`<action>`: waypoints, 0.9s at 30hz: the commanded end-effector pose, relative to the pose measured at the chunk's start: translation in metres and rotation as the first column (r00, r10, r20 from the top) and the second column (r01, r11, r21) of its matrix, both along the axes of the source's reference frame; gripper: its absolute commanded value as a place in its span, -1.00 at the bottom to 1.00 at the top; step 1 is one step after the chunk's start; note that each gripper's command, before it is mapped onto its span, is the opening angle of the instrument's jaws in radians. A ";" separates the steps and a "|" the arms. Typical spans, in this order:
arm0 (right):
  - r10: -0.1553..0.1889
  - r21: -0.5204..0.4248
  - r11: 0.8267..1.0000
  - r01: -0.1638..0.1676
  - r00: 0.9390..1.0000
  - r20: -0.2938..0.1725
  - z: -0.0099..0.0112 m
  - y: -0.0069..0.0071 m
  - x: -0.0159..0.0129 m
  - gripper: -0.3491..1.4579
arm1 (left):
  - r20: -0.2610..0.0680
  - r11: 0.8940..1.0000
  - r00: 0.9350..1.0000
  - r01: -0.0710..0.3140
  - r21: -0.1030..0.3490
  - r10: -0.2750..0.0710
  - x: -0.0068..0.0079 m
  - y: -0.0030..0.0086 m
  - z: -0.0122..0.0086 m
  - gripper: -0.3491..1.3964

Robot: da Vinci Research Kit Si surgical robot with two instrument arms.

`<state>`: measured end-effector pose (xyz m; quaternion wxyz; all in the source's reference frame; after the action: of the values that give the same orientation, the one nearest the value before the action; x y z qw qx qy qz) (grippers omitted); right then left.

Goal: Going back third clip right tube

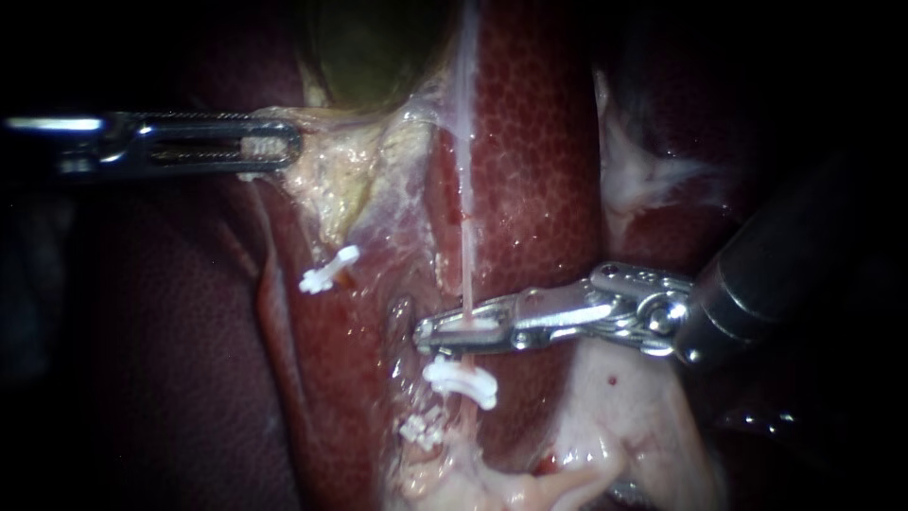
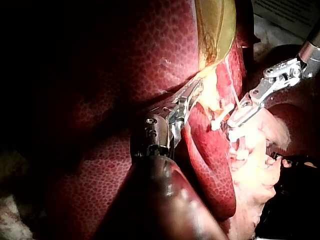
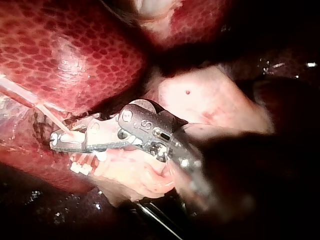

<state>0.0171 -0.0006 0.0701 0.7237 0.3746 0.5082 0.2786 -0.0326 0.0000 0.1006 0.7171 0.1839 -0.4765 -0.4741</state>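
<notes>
The right tube (image 1: 466, 255) is a thin pink strand running down over the liver (image 1: 539, 142). My right instrument (image 1: 462, 332) comes in from the right and its jaws are shut across this tube on a white clip (image 1: 470, 325); the right wrist view shows that clip (image 3: 70, 136) between the jaws (image 3: 62, 141). Just below sits another white clip (image 1: 461, 381), and a further one (image 1: 421, 431) lies lower left. My left instrument (image 1: 274, 147) is shut on pale gallbladder tissue (image 1: 326, 151), holding it toward the left.
The greenish gallbladder (image 1: 369, 47) lies at the top. A white clip (image 1: 329, 270) sits on the left tube. Pale fatty tissue (image 1: 615, 416) bulges under the right instrument's wrist, and more pale tissue (image 1: 643, 175) lies at the upper right.
</notes>
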 end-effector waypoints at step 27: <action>-0.009 -0.092 0.996 -0.003 0.992 -0.130 -0.0004 -0.0020 0.0010 0.05 | 0.000 1.000 1.000 0.000 0.000 0.000 0.0002 -0.0001 -0.0001 -0.77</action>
<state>0.0182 -0.0025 0.0697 0.7080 0.3525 0.5671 0.2300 -0.0324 -0.0001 0.1005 0.7171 0.1838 -0.4765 -0.4742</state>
